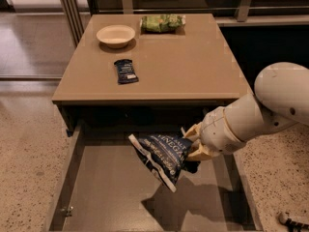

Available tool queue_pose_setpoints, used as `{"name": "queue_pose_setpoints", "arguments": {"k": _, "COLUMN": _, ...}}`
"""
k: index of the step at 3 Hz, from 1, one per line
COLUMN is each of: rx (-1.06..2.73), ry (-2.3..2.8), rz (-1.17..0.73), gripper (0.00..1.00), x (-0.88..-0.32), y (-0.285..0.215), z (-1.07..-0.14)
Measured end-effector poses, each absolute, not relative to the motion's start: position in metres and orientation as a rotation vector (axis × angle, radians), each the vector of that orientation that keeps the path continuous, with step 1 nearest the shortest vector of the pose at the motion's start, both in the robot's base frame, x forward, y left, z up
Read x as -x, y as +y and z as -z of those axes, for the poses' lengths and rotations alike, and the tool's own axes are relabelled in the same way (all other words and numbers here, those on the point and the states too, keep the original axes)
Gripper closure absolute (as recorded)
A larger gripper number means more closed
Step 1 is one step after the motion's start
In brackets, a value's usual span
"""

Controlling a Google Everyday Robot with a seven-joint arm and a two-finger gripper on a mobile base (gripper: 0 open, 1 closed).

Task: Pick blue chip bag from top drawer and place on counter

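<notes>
Over the open top drawer (96, 197), the gripper (193, 144) grips the blue chip bag (161, 156) by one end, clear of the drawer floor; only setting it on the counter (193, 66) is left.

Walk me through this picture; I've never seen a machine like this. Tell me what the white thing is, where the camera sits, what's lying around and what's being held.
The white limb on the right is a robot's arm, the single arm of a mobile base. At its tip is the gripper, two fingers that pinch. It is over the open top drawer and shut on the blue chip bag. The bag hangs tilted above the drawer floor and casts a shadow there. The one camera looks down from above; where it is mounted is unknown. On the counter lie a cream bowl, a green chip bag and a small dark snack bar wrapper.
</notes>
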State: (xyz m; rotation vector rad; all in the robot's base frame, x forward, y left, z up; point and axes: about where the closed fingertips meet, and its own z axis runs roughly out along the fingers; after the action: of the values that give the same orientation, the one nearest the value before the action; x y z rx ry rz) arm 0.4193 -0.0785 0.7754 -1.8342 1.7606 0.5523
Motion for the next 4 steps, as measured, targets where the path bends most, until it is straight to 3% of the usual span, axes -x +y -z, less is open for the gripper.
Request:
{"name": "queue_pose_setpoints", "arguments": {"k": 2, "rx": 1.853, "ry": 1.592, "rz": -0.415, "gripper": 1.0, "x": -0.45, "y": -0.054, "z": -0.845}}
{"name": "queue_pose_setpoints", "arguments": {"k": 4, "rx": 1.894, "ry": 1.597, "rz": -0.265, "gripper": 1.0, "x": -0.543, "y": -0.044, "z": -0.891}}
